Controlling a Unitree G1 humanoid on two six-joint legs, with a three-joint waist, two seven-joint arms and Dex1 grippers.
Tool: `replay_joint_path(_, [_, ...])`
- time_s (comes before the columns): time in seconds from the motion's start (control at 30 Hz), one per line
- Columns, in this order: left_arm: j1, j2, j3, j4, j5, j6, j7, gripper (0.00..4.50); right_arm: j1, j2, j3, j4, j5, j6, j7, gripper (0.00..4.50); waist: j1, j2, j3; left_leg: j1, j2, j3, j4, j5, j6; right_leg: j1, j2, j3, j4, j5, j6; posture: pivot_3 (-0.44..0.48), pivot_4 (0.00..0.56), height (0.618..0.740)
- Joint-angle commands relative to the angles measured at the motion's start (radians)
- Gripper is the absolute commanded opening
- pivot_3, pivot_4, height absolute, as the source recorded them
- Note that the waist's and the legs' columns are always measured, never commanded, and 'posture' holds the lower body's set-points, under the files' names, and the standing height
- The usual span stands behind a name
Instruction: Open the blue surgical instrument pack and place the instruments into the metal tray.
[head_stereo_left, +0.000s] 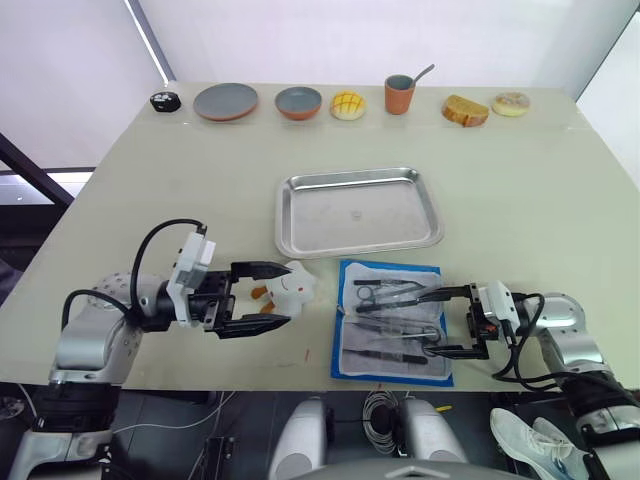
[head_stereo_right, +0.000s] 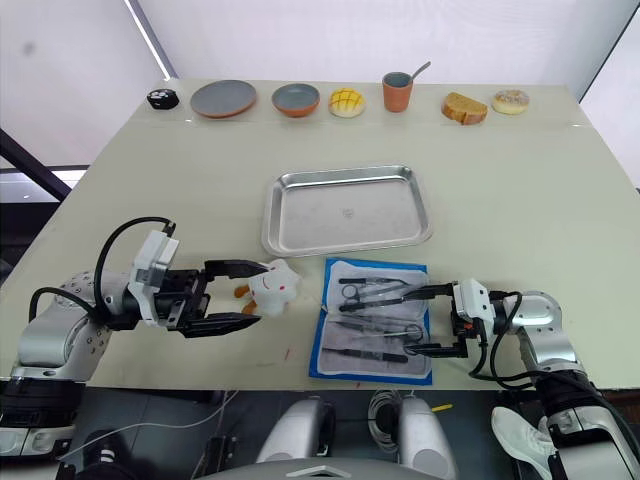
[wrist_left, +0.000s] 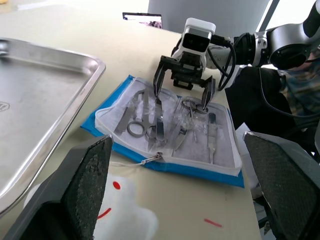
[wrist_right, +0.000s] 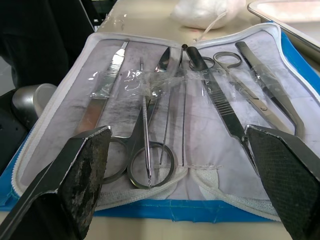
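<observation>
Both tools were spread wide, gripping nothing; blue surgical instrument pack (head_stereo_left: 393, 320) lay unfolded on the worktop (head_stereo_left: 520, 190) just below the empty metal tray (head_stereo_left: 358, 211); right tool (head_stereo_left: 441, 320) straddled the instruments (wrist_right: 200, 95), likely lining up a pick; left tool (head_stereo_left: 262, 297) flanked the plush toy (head_stereo_left: 289, 287).

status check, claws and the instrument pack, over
Both claws open: right claw at open blue surgical instrument pack, left claw around white plush toy. Instruments in pack. Metal tray empty.
</observation>
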Motion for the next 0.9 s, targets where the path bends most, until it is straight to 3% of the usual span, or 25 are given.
replay_joint_path(0.03, [-0.021,0.006,-0.006,-0.024,0.015,-0.003,0.01,4.47,0.023,0.001,0.015,0.056,-0.026,-0.004,0.012,4.5,0.0,-0.001,-0.001,0.0,0.0,0.0,0.0,0.0,0.0,0.0,0.0,0.0,0.0,0.0,0.0,0.0,0.15,0.74])
replay_joint_path(0.37, [-0.079,0.007,-0.099,-0.112,0.158,-0.031,0.111,4.47,0.026,-0.012,-0.001,0.095,-0.019,-0.026,0.026,4.5,0.004,-0.005,-0.003,0.0,0.0,0.0,0.0,0.0,0.0,0.001,-0.001,0.0,-0.001,0.0,0.0,0.0,0.15,0.74])
replay_joint_path(0.7, [-0.271,-0.072,-0.259,-0.066,0.258,0.033,0.194,4.47,0.021,-0.003,0.004,0.099,-0.031,-0.029,-0.002,4.5,0.005,-0.006,-0.003,0.013,-0.002,-0.001,-0.004,0.0,0.0,0.016,-0.001,-0.001,-0.006,0.0,0.0,0.0,0.15,0.74])
replay_joint_path(0.8, [-0.322,-0.125,-0.302,-0.022,0.3,-0.01,0.21,3.8,0.021,-0.001,0.004,0.1,-0.035,-0.028,-0.014,4.5,0.004,-0.006,-0.003,0.014,-0.003,0.0,-0.004,0.0,0.0,0.017,-0.001,0.0,-0.007,0.0,0.0,0.0,0.15,0.74])
replay_joint_path(0.83, [-0.332,-0.142,-0.312,-0.013,0.308,-0.017,0.214,3.23,0.022,-0.001,0.004,0.099,-0.036,-0.027,-0.018,4.5,0.003,-0.006,-0.003,0.014,-0.002,0.0,-0.004,0.0,0.0,0.017,-0.001,0.0,-0.007,0.0,0.0,0.0,0.15,0.74])
replay_joint_path(0.9, [-0.343,-0.156,-0.345,-0.008,0.342,-0.022,0.216,3.0,0.026,-0.002,0.004,0.092,-0.038,-0.025,-0.027,4.5,0.003,-0.006,-0.003,0.014,-0.002,-0.001,-0.004,0.0,0.0,0.017,-0.001,0.0,-0.007,0.0,0.0,0.0,0.15,0.74])
